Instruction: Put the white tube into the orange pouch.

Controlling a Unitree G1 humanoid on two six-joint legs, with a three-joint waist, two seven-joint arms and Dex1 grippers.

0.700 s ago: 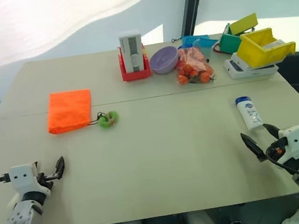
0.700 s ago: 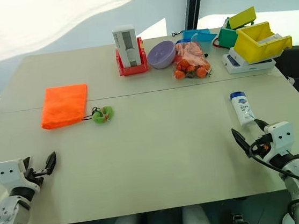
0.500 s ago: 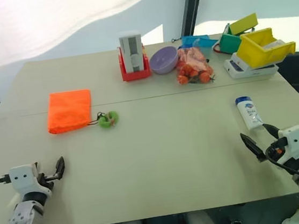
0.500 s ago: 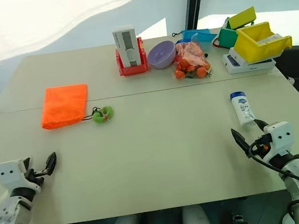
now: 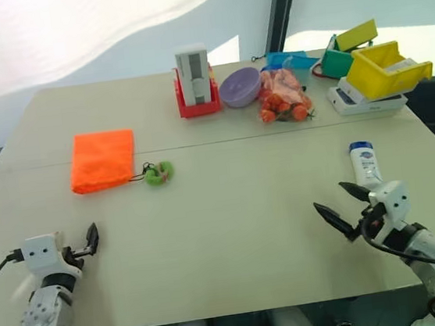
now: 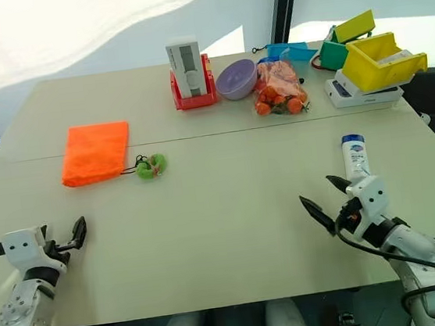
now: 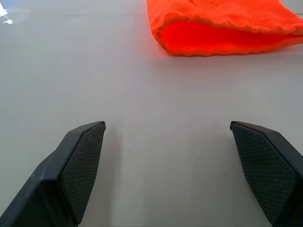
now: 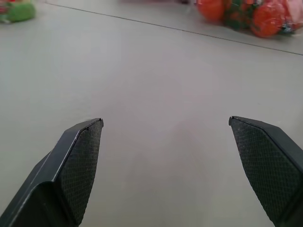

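On the right side of the table [image 5: 230, 209], near the front edge: white tube [image 5: 364, 163] lying flat, blue cap toward the far side. Right gripper [image 5: 346, 205] just beside its near end, fingers spread wide, empty, aimed leftward past the tube and not at it. At far left: orange pouch [image 5: 102, 159] lying flat, well apart from the tube, cord and green ball [image 5: 158, 173] trailing to its right. Left gripper [image 5: 85, 242] near the front left corner, equally wide open, empty, facing the pouch's near edge. Step in hand, as judged: moving the right gripper leftward, away from the tube. Swing the right wrist back toward the tube, straddle the body across its width, well below the cap, then close. Keep fingertips clear of the tabletop. Reserve the left gripper for holding the pouch mouth open.
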